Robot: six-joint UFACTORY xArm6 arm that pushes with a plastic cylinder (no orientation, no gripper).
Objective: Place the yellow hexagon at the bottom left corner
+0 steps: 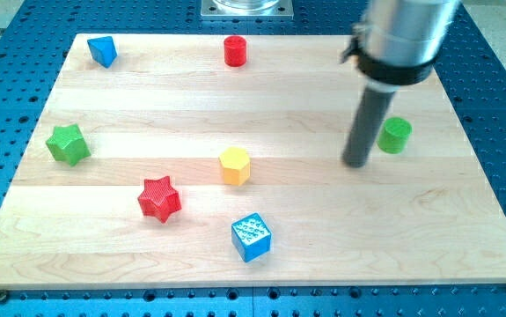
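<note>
The yellow hexagon (235, 165) is located near the centre of the tabletop (147, 97), well apart from the near left corner. No hand is fitted, so nothing is gripped; my tip (355, 164) is set down to the right, just beside the green cylinder (395, 135). The red star (159, 198) lies near the likely push path.

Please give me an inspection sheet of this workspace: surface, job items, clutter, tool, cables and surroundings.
Surface: wooden board, flat; its bottom left corner is bare.
Job items: yellow hexagon near the board's middle, touching nothing.
Clutter: red star, blue cube, green star, blue block, red cylinder, green cylinder.
Tool: my tip stands just left of the green cylinder, well right of the yellow hexagon.
Cables: nothing seen.
Surroundings: blue perforated table; metal base at the view's top.
</note>
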